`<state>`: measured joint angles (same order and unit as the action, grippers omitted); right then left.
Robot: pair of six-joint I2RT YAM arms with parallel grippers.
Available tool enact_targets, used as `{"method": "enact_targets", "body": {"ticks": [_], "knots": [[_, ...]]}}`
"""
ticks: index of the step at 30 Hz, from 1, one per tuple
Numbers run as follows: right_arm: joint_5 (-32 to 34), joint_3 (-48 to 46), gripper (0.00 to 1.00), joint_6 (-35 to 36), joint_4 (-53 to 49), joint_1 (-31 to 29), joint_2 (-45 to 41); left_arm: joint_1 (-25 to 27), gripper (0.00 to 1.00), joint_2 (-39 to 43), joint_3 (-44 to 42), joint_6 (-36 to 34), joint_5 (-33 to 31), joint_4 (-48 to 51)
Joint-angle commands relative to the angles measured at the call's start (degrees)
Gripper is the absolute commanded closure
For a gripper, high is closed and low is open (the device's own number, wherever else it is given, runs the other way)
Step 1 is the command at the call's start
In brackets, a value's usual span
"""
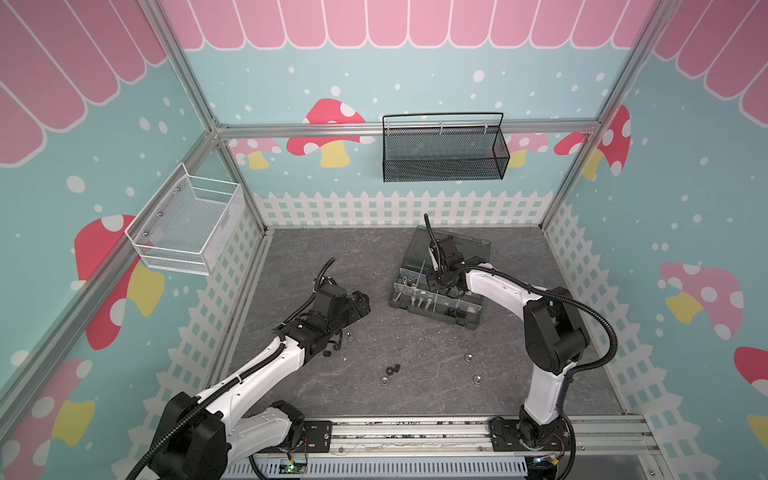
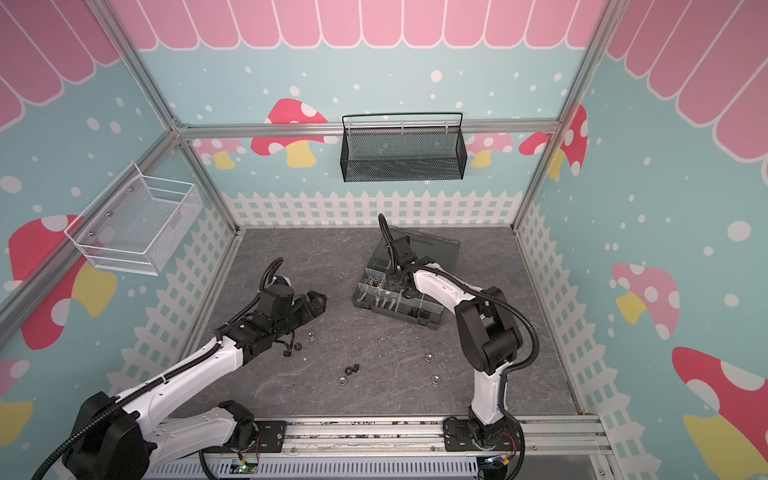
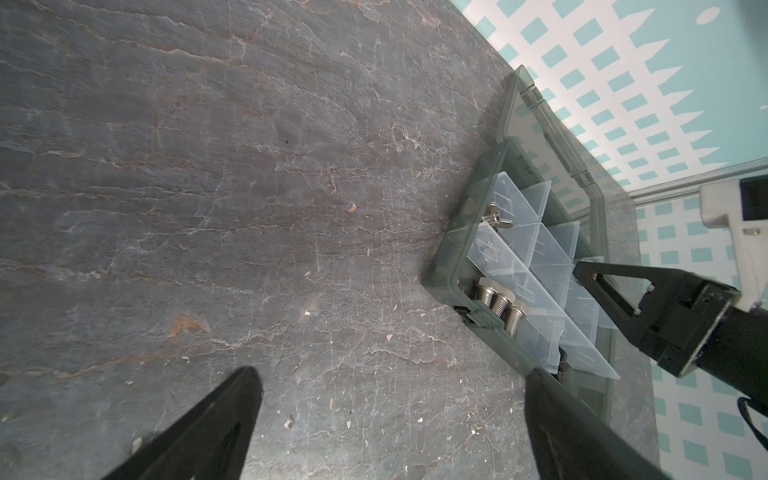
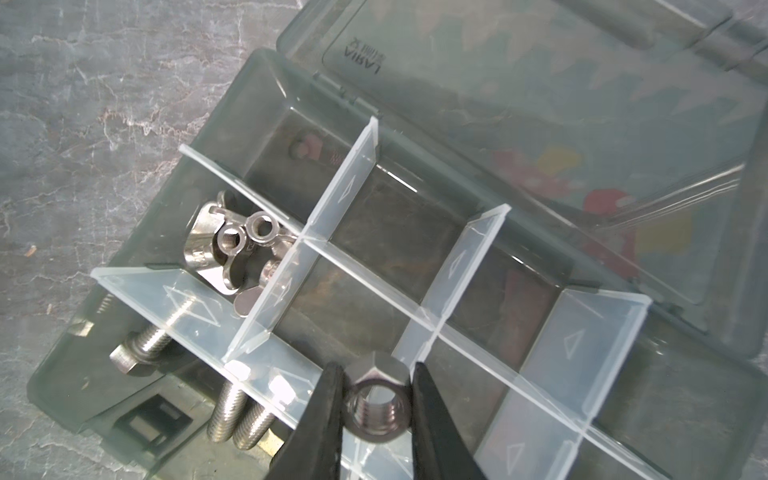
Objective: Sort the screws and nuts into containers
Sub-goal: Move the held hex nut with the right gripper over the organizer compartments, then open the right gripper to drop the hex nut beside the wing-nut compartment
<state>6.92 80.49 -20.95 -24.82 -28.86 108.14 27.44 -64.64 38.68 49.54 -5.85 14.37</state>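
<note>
One silver nut sits pinched between the right jaws; left jaws gape.

High top views, close wrist views share organiser.

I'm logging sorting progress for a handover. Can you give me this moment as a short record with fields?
right gripper: shut on a silver hex nut, over the organiser box
left gripper: open, empty, over the table
lid: open
sorted so far: wing nuts in one compartment; silver screws across a divider from them
loose nuts: several, black and silver, on the table in front of the box
</note>
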Motion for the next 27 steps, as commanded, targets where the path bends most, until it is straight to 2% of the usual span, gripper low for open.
{"method": "enact_targets", "body": {"ticks": [1,7,9,13,18,21,27], "knots": [[-2.2,0.8,1.0,1.6,0.5,-0.1,2.4,-0.4,0.0,0.3,0.3,0.8,-1.4,0.6],[-3.1,1.0,1.0,2.1,0.3,-0.2,3.7,-0.5,0.0,0.1,0.4,0.8,-1.4,0.6],[-3.1,1.0,0.93,2.2,0.3,-0.2,3.7,-0.5,0.0,0.2,0.5,0.8,-1.3,0.7],[-3.1,1.7,0.73,2.4,-0.2,-0.3,3.7,-0.5,0.0,1.1,0.1,0.8,-1.7,0.9],[-1.8,3.1,0.57,2.6,-2.1,-0.3,2.2,-0.9,0.0,2.4,0.1,0.3,-2.1,1.2],[-1.4,3.2,0.53,2.5,-2.6,-0.4,1.1,-1.3,0.0,3.1,0.0,0.0,-2.3,1.7],[0.0,0.6,0.5,1.6,-5.0,-0.5,-7.0,-2.9,0.0,4.3,-0.5,0.3,-1.8,2.0]]}}
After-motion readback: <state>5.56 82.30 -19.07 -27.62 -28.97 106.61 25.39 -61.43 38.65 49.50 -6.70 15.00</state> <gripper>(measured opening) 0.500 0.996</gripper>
